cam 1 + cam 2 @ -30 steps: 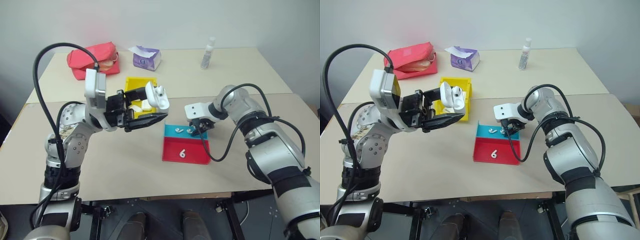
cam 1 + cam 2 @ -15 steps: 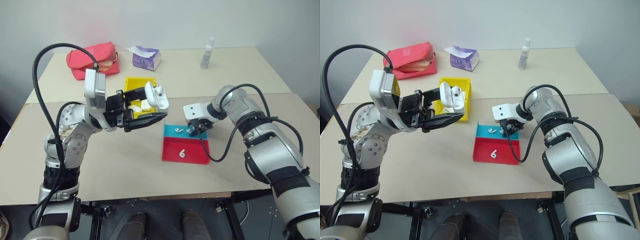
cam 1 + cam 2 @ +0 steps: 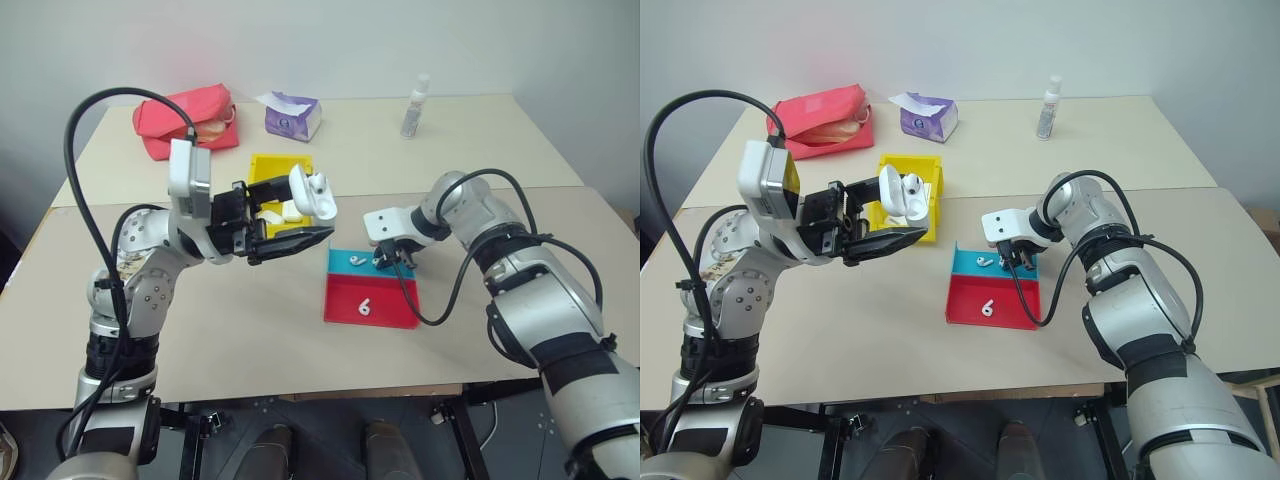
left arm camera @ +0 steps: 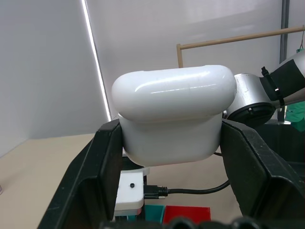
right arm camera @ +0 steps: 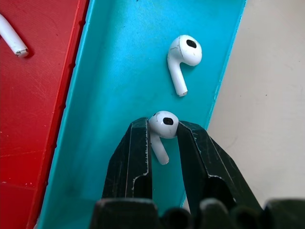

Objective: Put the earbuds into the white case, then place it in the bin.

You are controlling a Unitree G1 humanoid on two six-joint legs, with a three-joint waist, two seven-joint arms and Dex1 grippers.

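My left gripper is shut on the white case and holds it in the air just right of the yellow bin. The case's lid stands open and something white sits in its top. The left wrist view has the case clamped between both black fingers. My right gripper reaches down into the blue part of the tray, shut on one of the earbuds. A second earbud lies loose just beyond it.
The red-and-blue tray lies at the table's middle, with a small white piece in its red part. More white cases lie in the bin. A red pouch, a purple tissue pack and a small bottle stand at the back.
My right gripper's fingers have closed on an earbud in the blue part of the tray. The left arm and the case have kept still.
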